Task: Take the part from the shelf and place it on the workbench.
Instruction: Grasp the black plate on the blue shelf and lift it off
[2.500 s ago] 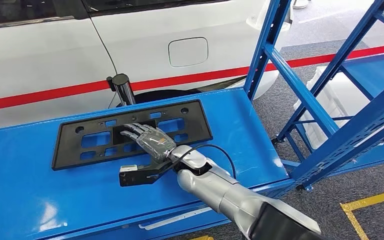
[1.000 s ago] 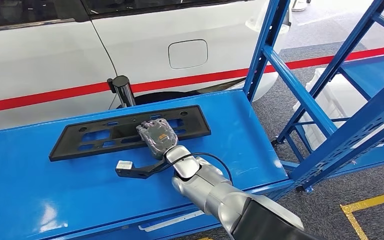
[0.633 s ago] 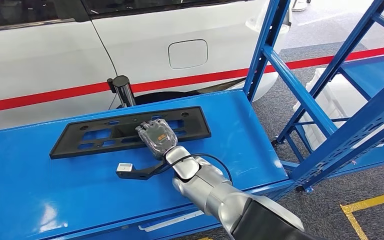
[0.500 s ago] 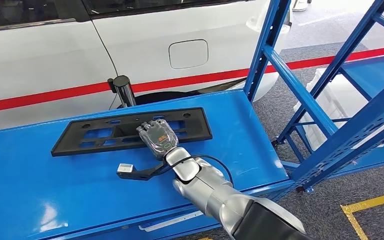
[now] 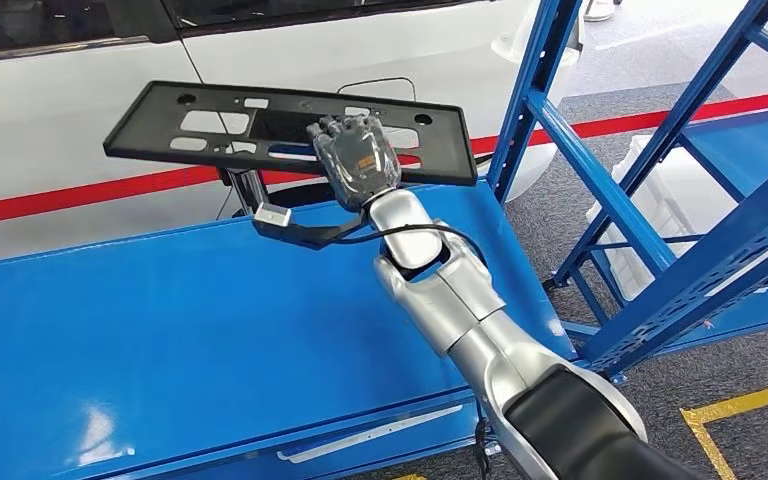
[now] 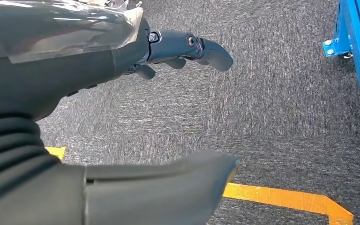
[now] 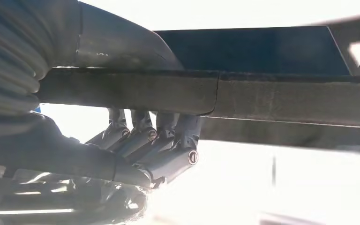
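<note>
Right hand (image 5: 357,160) gripping licence plate frame (image 5: 200,122) mid-edge, holding it aloft; likely light, stiff, tip-prone. Left hand (image 6: 122,51) hanging, fingers apart, empty.

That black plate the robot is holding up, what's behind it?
Behind the black plate are a red barrier belt and a white car with a fuel flap, mostly covered. The right robot hand grips the plate's near edge.
</note>
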Robot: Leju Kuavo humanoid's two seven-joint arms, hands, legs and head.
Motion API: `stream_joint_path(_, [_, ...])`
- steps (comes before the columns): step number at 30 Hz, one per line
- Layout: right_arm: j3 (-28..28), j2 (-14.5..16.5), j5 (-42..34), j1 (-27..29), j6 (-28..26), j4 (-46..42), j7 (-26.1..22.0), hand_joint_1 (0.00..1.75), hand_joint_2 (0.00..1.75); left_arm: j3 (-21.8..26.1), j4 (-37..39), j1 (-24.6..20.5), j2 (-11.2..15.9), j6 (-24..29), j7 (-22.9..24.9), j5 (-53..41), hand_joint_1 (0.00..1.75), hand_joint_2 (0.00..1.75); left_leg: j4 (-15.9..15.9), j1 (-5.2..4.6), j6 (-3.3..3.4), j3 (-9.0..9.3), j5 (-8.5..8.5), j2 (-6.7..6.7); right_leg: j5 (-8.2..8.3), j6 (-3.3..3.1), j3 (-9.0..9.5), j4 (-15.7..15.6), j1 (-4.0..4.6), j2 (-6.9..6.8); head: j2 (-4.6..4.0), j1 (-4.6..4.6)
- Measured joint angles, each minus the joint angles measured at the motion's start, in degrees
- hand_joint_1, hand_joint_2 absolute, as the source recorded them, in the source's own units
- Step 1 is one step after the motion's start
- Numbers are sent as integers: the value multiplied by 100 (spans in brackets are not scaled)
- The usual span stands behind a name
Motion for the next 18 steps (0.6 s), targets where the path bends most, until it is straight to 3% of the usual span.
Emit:
stream_joint_path(7, [-146, -126, 23, -22, 4, -452, -51, 175, 175, 3, 0, -1, 2, -4, 1, -38, 0, 175, 0, 1, 0, -4, -1, 0, 0, 0, -6, 0, 1, 0, 0, 0])
stream_joint_path(18, [-240, -499, -803, -594, 302, -1097, -515, 175, 175, 0, 0, -1, 25, 10, -132, -180, 0, 175, 0, 0, 0, -11, 0, 0, 0, 0, -11, 1, 0, 0, 0, 0])
